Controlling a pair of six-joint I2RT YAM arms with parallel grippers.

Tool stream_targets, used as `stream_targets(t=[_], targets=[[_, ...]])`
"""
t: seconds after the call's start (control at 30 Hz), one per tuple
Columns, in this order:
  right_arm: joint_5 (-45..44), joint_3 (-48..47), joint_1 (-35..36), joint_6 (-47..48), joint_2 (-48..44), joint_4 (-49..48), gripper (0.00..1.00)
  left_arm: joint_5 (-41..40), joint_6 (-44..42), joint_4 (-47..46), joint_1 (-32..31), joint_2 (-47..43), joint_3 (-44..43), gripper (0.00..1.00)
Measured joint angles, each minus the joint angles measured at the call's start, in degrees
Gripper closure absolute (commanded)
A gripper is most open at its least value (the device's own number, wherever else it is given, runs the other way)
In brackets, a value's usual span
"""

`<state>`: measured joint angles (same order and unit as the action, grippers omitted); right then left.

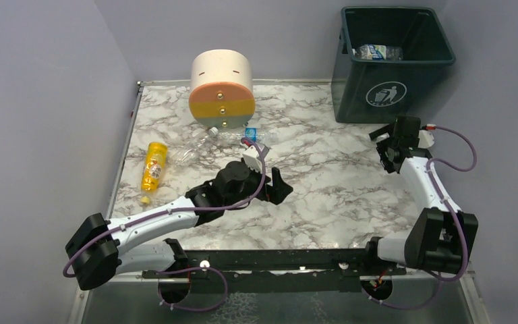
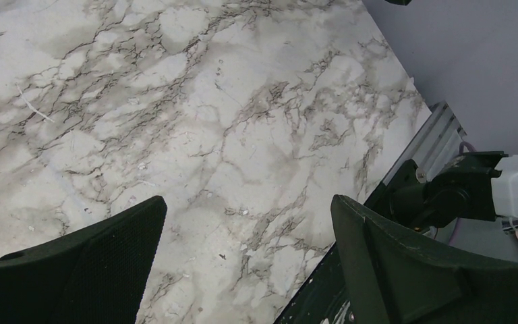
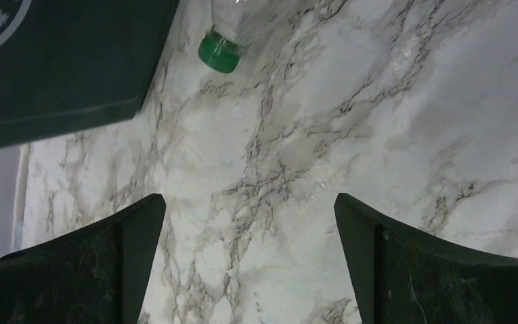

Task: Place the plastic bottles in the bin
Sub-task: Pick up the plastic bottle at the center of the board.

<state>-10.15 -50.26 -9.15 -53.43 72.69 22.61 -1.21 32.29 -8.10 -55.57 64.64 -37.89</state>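
The dark green bin (image 1: 394, 74) stands at the table's back right, with one clear blue-labelled bottle (image 1: 378, 52) inside. A yellow-orange bottle (image 1: 154, 165) lies at the left. Two clear bottles (image 1: 199, 143) (image 1: 243, 137) lie in front of the drawer unit. My left gripper (image 1: 280, 185) is open and empty over the table's middle, and its wrist view (image 2: 248, 202) shows only bare marble between the fingers. My right gripper (image 1: 386, 147) is open and empty just in front of the bin. Its wrist view (image 3: 249, 199) shows a clear bottle with a green cap (image 3: 224, 44) beside the bin's wall (image 3: 61, 67).
A cream cylindrical drawer unit (image 1: 221, 88) with orange, yellow and green fronts stands at the back centre. A small yellow piece (image 1: 145, 200) lies near the left edge. Grey walls close in the left, back and right. The right arm's base (image 2: 458, 192) shows at the table's near edge.
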Motion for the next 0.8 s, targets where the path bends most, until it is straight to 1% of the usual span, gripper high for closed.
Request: stream_targets(t=[0.17,0.4,0.6,0.8], targets=[[-4.04,-3.43,-1.01,-3.06,6.29,-0.85,0.0,0.0,-0.02,0.04,0.02,-1.33,0.61,0.01],[-6.88,-12.07,-3.37,-5.05,15.65,-1.14,0.0,-0.02,-0.04,-0.55,0.26,-3.45,2.47,0.01],[-7.76,-17.33,-5.25,-5.51,21.22,-0.46,0.0,-0.02,-0.02,-0.74,0.52,-4.7,4.37,0.01],[-8.24,-19.56,-7.1,-5.53,25.18,1.03,0.0,0.0,0.0,-1.05,1.11,-5.46,5.09,0.01]])
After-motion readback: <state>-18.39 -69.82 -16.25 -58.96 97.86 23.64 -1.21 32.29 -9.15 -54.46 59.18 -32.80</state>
